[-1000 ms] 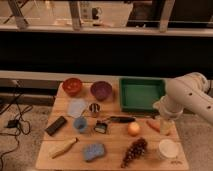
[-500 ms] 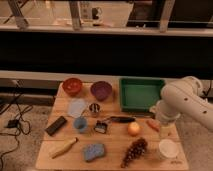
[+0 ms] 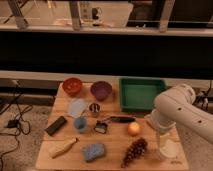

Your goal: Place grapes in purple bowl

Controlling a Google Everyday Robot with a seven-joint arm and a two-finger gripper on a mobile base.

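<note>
The grapes point(image 3: 135, 150), a tapering bunch of dark reddish-purple berries, lie near the front edge of the wooden table, right of centre. The purple bowl point(image 3: 101, 90) stands at the back of the table, next to the red-orange bowl point(image 3: 72, 86). My white arm reaches in from the right. Its gripper point(image 3: 154, 123) hangs low over the right part of the table, just right of the orange-yellow round fruit point(image 3: 133, 129) and above and behind the grapes. It is apart from the grapes.
A green tray point(image 3: 140, 94) sits at the back right. A white cup point(image 3: 169, 148) stands right of the grapes. A blue cup point(image 3: 80, 123), blue sponge point(image 3: 94, 151), black block point(image 3: 56, 125), black-handled tool point(image 3: 120, 119) and small metal cup point(image 3: 93, 107) are spread over the table point(image 3: 112, 155).
My arm has swung leftwards and further over the right side of the table, now covering the spot where the carrot lay. The objects on the table have not moved.
</note>
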